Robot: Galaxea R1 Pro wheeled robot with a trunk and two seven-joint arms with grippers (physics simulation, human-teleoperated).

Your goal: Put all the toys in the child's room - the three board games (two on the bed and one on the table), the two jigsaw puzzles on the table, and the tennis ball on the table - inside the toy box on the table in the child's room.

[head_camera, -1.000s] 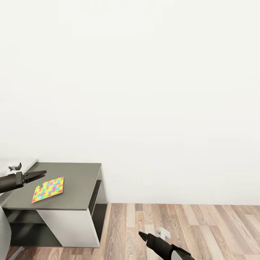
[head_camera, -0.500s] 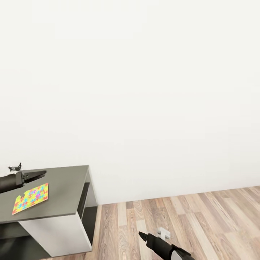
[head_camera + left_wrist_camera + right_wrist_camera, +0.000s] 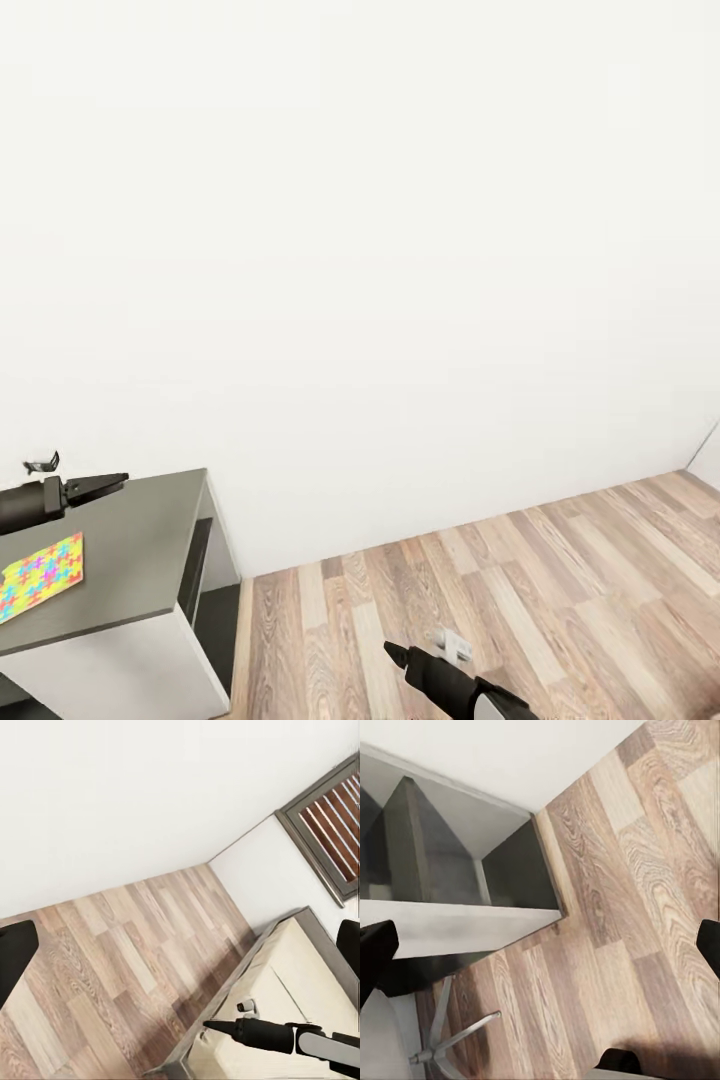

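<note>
My left gripper (image 3: 112,482), a black two-fingered claw, hangs over the dark grey tabletop with its fingers spread wide open and nothing between them; my right gripper (image 3: 397,654), also black, sits low over the wood-plank floor (image 3: 520,600), also wide open and carrying nothing. In the left wrist view I catch that right arm again, its tip (image 3: 214,1026) beside the beige mattress of the low bed (image 3: 300,975) with its dark grey frame. Just beside the left gripper lies one thin square jigsaw puzzle (image 3: 42,588), bright with interlocking red, yellow, blue and green pieces, flat on the table (image 3: 140,560) and partly cut off by the edge of the head view. I judge it light and stiff like card, but lying so flat it gives my fingers little to bite on; I would take it by an edge, perhaps sliding it to overhang the table's rim first. I count one puzzle, one table, one bed, two grippers. The white wall (image 3: 400,250) takes up most of what lies ahead.
</note>
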